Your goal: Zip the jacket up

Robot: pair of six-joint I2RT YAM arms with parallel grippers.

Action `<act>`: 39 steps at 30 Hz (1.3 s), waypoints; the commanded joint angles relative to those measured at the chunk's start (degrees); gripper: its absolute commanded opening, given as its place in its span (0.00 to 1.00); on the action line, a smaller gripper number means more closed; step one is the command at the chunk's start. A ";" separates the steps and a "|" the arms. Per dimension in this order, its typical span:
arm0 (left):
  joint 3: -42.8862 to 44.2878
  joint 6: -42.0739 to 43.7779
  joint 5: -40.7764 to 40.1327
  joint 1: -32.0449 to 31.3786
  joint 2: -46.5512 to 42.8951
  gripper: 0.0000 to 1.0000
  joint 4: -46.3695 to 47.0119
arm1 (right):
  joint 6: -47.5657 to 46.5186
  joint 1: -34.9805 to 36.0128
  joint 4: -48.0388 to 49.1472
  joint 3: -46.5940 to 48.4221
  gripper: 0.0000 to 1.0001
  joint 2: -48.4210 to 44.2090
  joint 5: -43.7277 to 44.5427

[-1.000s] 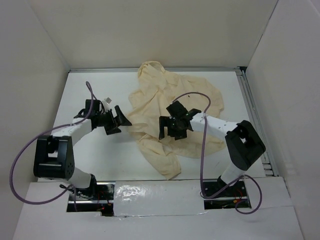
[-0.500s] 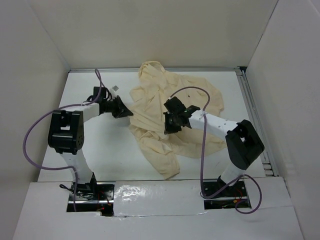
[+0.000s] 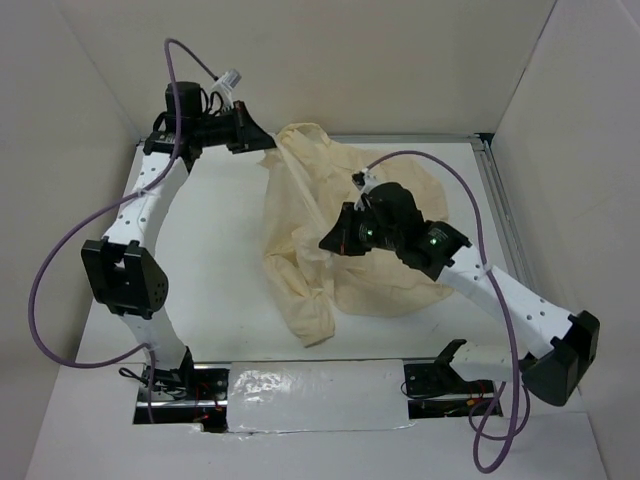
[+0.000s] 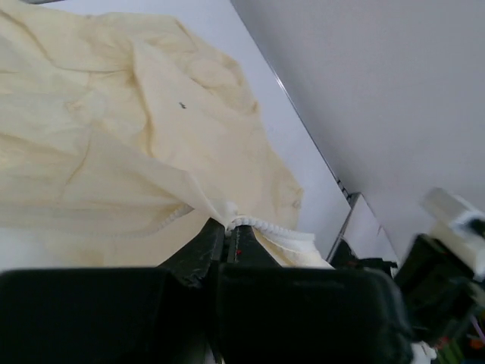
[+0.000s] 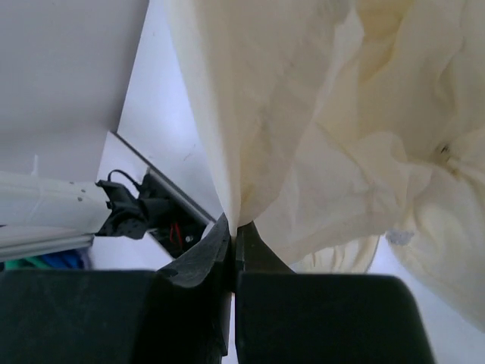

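Both arms have swung up and out vs. 0.5 s ago. The left gripper (image 3: 264,142) was low on the table (image 3: 215,260) beside the jacket's left edge; it's now raised at the far-left corner, close to the back wall (image 3: 330,70). The right gripper (image 3: 328,243) sits higher over the jacket's middle, w/ its arm stretched out from the near right. The jacket (image 3: 345,185) has been dragged along: its left edge now runs as a tight strip btwn the two grippers, and the near sleeve end has slid left. For writing, there's only a small white tag (image 3: 229,78) up by the left wrist, too small to read. Two green lights (image 3: 367,232) glow on the right arm. In the left wrist view the left gripper's jaws are pressed together, pinching a white ridged strip along the jacket's edge, and cream cloth spreads away from them across the table. In the right wrist view the right gripper's jaws are likewise clamped tight on a narrow fold, and the cloth fans out from that pinch. The rest of the jacket lies crumpled on the table's centre and right, reaching approx. from the far edge to close to the near edge, w/ one sleeve trailing toward the near side.
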 commanded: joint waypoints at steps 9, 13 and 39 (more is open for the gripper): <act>-9.76 7.00 -4.96 -0.38 7.50 0.50 1.91 | 14.35 -7.30 6.52 -29.92 0.04 -8.08 -21.17; -7.12 6.90 -5.14 -1.53 10.33 0.99 -0.11 | 13.13 -17.68 2.50 -29.67 0.05 -6.15 -9.81; -57.74 -2.58 -18.58 -12.60 -18.86 0.99 5.42 | -16.93 -9.89 1.70 -5.67 0.84 14.76 5.19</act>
